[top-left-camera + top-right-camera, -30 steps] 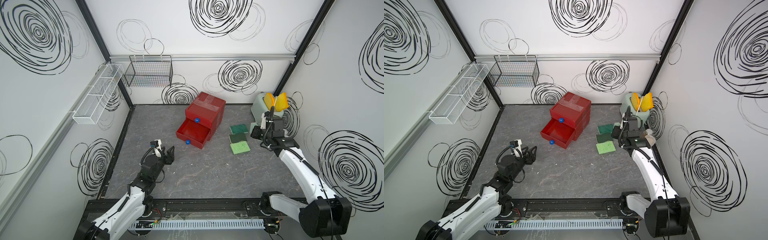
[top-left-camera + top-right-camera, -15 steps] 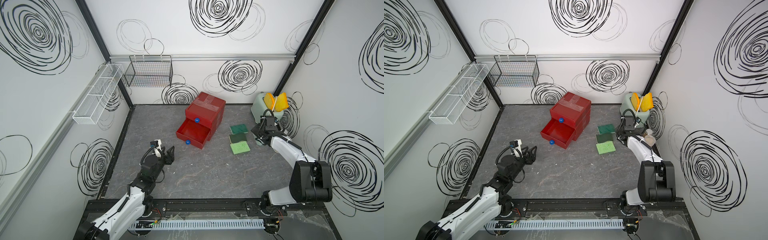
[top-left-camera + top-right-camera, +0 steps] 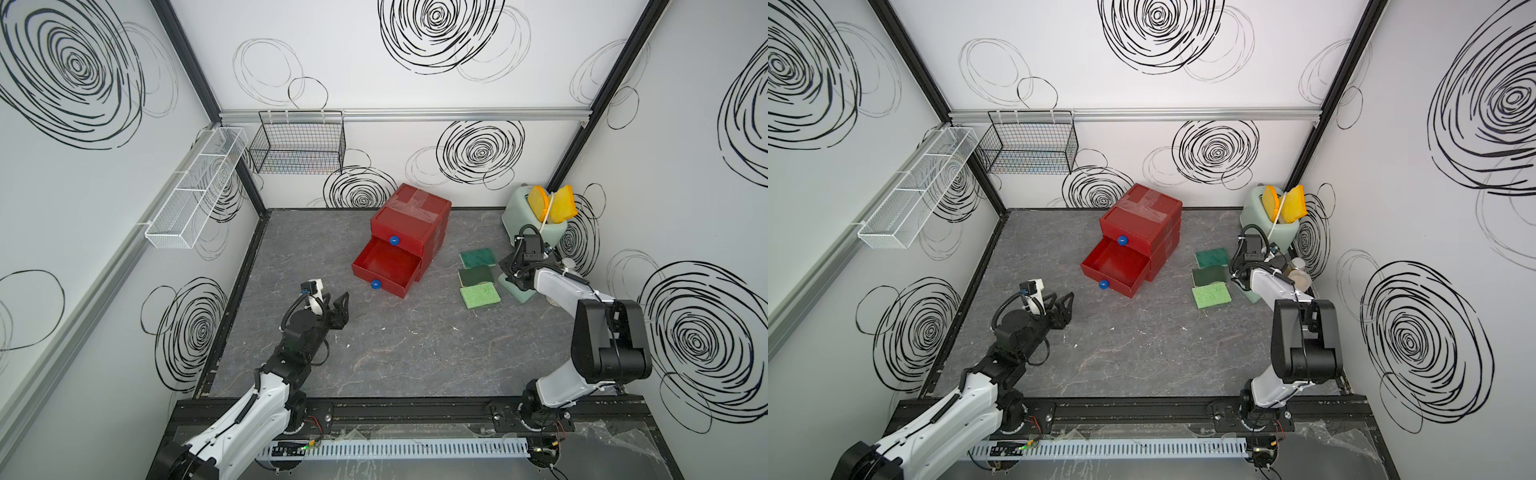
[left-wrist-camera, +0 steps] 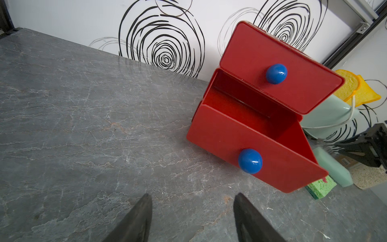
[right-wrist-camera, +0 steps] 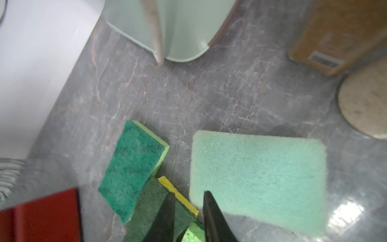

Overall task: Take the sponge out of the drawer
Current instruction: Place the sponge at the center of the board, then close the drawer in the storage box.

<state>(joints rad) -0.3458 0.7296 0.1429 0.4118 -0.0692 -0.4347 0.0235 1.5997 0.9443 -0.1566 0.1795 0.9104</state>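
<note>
— Red drawer (image 3: pixel 386 266) stands pulled out and bare in both top views. Four sponges (image 3: pixel 480 296) lie on the table (image 3: pixel 415 353) beside the right gripper (image 3: pixel 510 272). Job done?
— Looks so, judging by the empty drawer. That gripper hangs over the pale sponge (image 3: pixel 521 294), with the toaster (image 3: pixel 517 208) close behind and the wall (image 3: pixel 623 232) near its far side.
— Left wrist view?
— Left gripper (image 4: pixel 191 194) is spread wide and holds nothing. The drawer is ahead, with bare table to its left.
— Right wrist view?
— Right gripper (image 5: pixel 188 193) has its jaws slightly parted, nothing between them. The pale sponge lies flat beside one tip, dark sponges (image 5: pixel 134 163) beside the other. Straight up looks the clearest way out.
</note>
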